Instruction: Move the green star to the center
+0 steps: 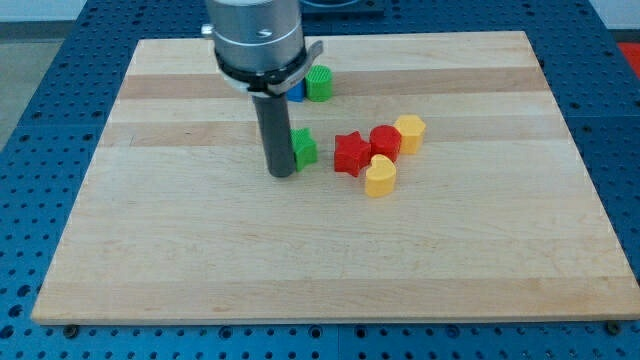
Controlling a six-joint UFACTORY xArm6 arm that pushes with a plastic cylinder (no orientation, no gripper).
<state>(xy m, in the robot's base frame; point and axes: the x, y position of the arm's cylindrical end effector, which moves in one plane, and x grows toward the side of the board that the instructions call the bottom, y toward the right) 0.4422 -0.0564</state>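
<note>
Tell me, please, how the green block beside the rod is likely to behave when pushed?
The green block looks rigid and squat, so it should slide, not tip. My tip touches only its left edge, so it may rotate. The smooth wooden board suggests easy sliding.

No readable text

No lettering, number, brand or sign can be read on any surface around my tip [282,173].

My tip [281,173] touches the left side of a green block [304,147]; right of this block lies a red star [349,153].
</note>
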